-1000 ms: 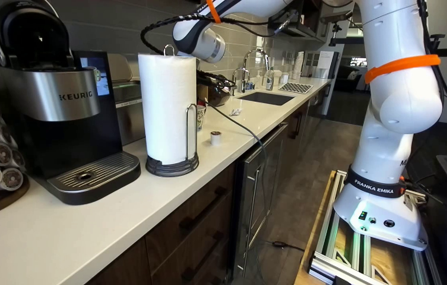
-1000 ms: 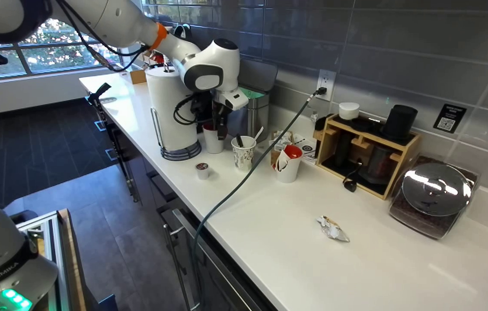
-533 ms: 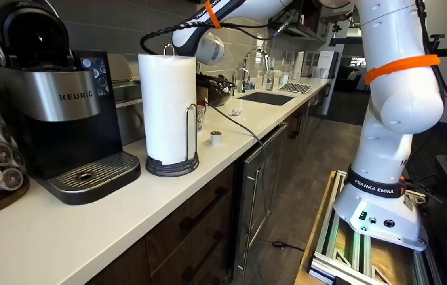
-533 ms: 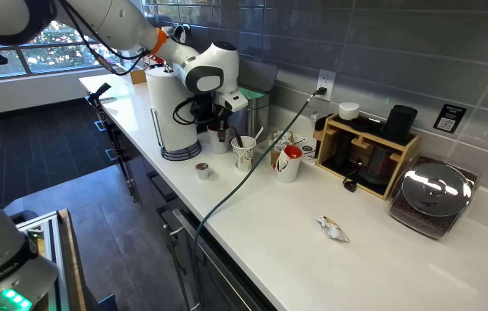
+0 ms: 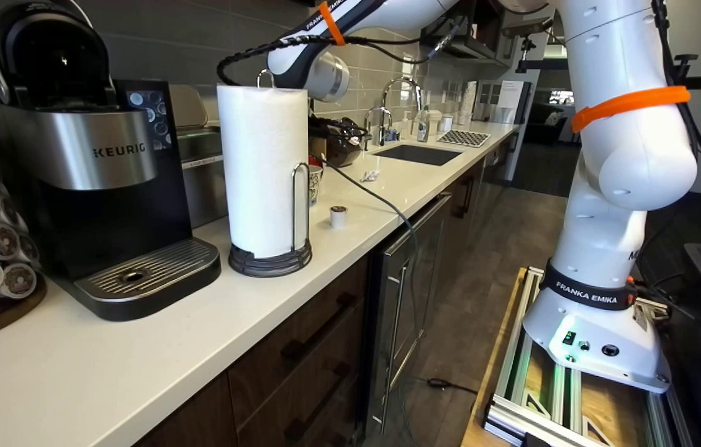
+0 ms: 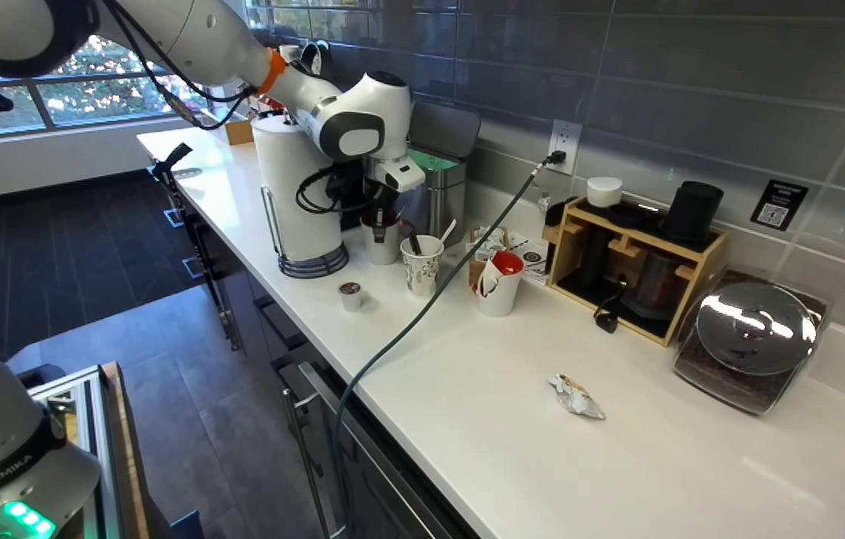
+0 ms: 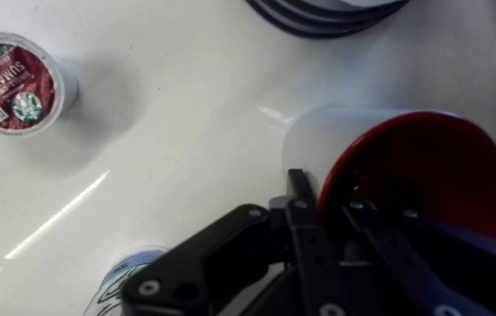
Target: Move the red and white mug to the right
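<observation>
Pinching the red and white mug (image 6: 382, 252) by its rim in the Robotiq gripper (image 7: 326, 193), 1 finger inside — between paper towel roll (image 6: 291, 202), left, and patterned cup (image 6: 422, 272), right. Best lift clear of that cup, keep level, then ease right — mouth facing up, long axis near vertical, can't make out a handle.

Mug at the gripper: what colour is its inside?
Red; the mug shows its inside best in the wrist view.
</observation>
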You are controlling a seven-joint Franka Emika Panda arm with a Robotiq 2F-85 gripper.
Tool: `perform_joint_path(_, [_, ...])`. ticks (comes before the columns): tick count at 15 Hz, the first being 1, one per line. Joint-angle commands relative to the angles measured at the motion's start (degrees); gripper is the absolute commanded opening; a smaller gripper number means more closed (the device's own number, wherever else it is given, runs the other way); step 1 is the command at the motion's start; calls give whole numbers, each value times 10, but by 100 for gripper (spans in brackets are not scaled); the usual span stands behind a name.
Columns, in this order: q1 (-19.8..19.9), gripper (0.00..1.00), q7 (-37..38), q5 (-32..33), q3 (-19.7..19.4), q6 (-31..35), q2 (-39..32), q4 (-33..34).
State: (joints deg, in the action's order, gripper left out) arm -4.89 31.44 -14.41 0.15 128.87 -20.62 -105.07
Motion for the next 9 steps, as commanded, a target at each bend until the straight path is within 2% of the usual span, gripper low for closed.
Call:
perform_joint_path(1, [10,3,-19,-13,3,-50,38,-10])
perform_joint_path(9, [37,3,-46,-46,-5,-125,138,-25])
